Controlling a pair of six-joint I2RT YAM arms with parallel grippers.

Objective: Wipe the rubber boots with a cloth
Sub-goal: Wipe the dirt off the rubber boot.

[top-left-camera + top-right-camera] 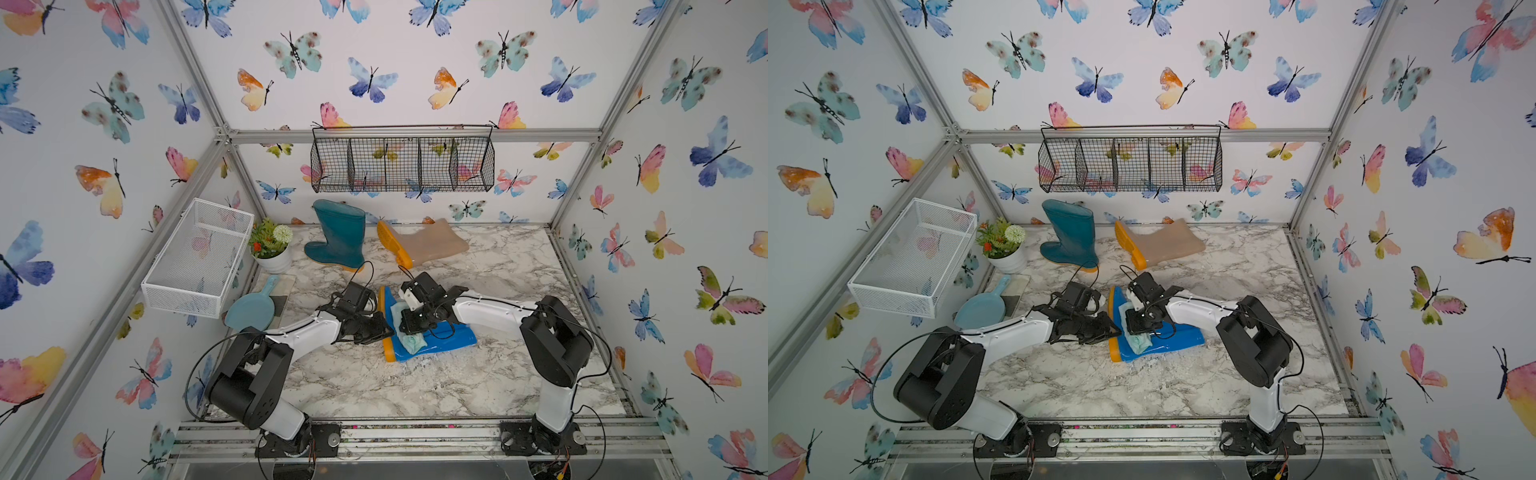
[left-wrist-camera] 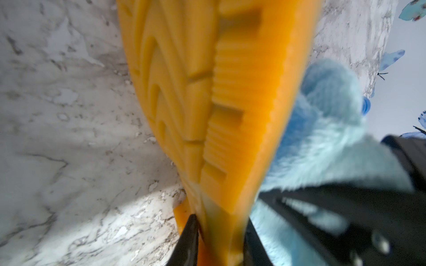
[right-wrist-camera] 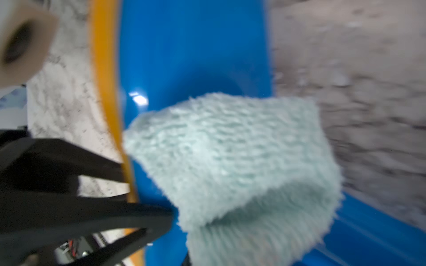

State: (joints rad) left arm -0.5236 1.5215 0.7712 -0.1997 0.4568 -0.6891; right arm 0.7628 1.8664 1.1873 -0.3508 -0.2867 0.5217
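The bright blue boot [image 1: 451,338] [image 1: 1181,336] lies on its side mid-table, with its orange sole [image 2: 219,103] toward the left arm. My left gripper [image 1: 384,328] [image 2: 219,230] is shut on the edge of that sole. My right gripper [image 1: 405,330] [image 3: 230,260] is shut on the pale aqua cloth [image 1: 412,344] [image 3: 230,156], which rests on the boot's foot; its fingers are pinching the cloth from above. At the back, the dark teal boot [image 1: 338,237] stands upright and the beige boot [image 1: 430,245] lies on its side.
A potted plant [image 1: 272,247] and a light blue scoop [image 1: 253,307] sit at the table's left edge. A white mesh basket [image 1: 199,257] hangs on the left wall. A black wire basket [image 1: 401,162] hangs on the back wall.
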